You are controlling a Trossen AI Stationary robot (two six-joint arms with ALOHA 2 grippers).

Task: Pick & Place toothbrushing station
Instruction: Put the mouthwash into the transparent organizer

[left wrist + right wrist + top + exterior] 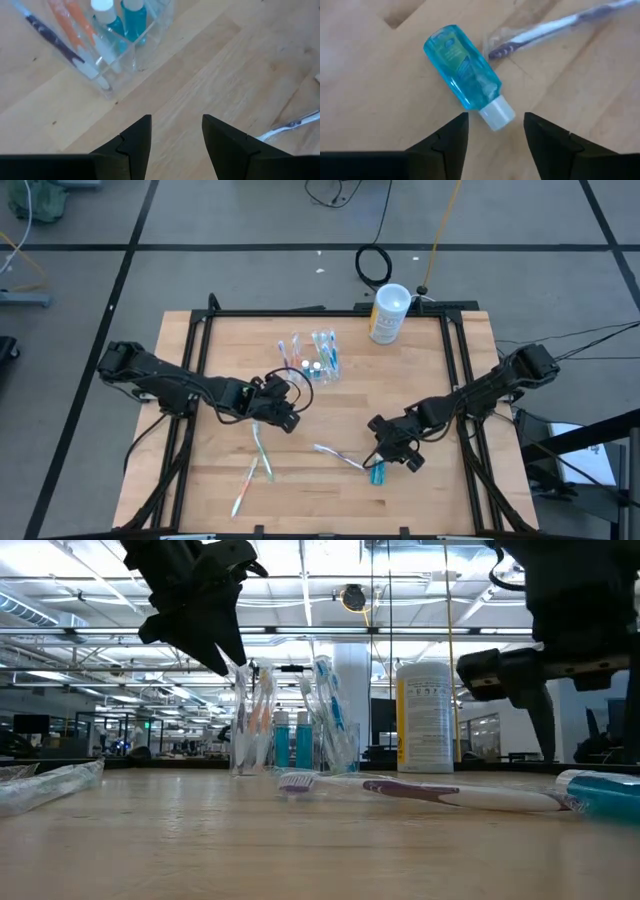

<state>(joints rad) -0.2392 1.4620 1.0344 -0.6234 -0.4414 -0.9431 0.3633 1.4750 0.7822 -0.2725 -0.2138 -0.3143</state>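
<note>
Right tool (494,131) open and empty over a teal tube (464,77) at counter's (480,490) five o'clock, left tool (176,134) open and empty beside clear holder (131,47), toothbrush (555,26) head blurred under wrapper.

Overhead, table-level, two close wrist views

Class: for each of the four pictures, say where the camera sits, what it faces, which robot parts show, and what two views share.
High: overhead, facing down; both arms, wooden table.
Low: table height, facing across; arms hang above.
Left wrist: left pincer open, facing clear holder.
Right wrist: right pincer open over teal tube.
Shared: purple-and-white toothbrush beside the tube in right wrist, high and low views.
</note>
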